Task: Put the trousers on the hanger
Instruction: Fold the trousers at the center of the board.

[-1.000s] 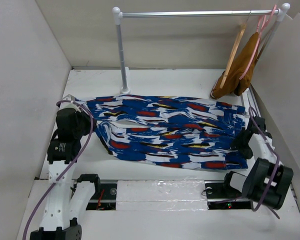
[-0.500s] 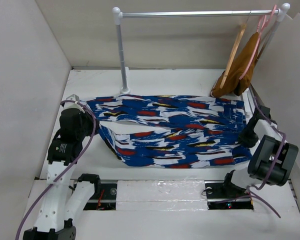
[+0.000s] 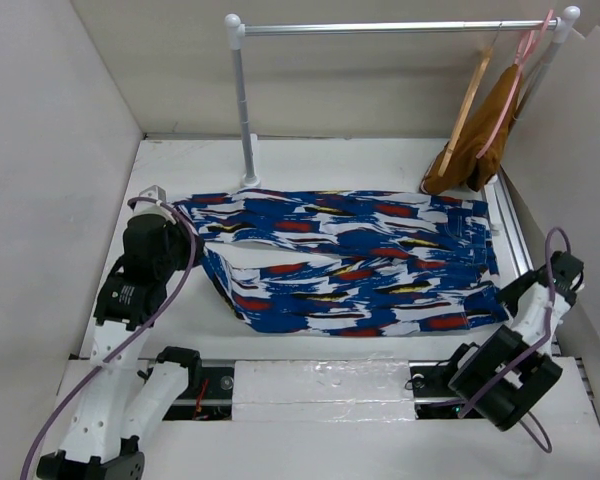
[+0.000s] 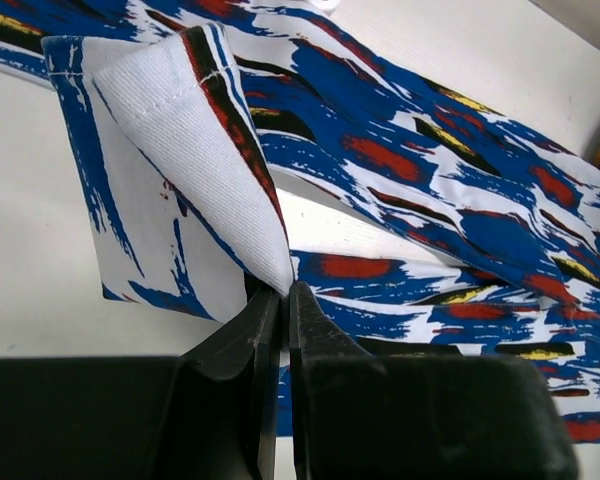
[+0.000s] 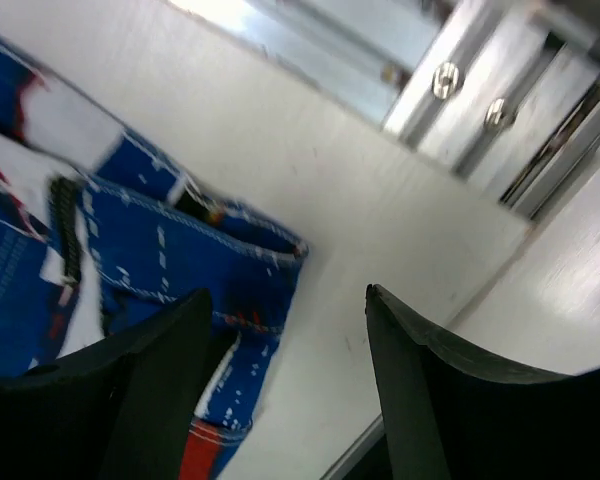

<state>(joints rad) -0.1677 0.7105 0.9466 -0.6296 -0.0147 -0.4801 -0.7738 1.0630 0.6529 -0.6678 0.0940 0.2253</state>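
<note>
I see the trousers (image 3: 350,260) spread across the worktop (image 3: 330,160), waist to the right, leg ends to the left. Behind them stands the rail (image 3: 390,28), with the hanger (image 3: 472,100) hanging at its right end.

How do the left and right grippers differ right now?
The left gripper is shut, pinching a fold of the trousers at the leg end. The right gripper is open and holds nothing. The left touches the fabric, while the right hangs apart from it, near the waistband corner. Both have black fingers and sit at opposite ends of the trousers.
</note>
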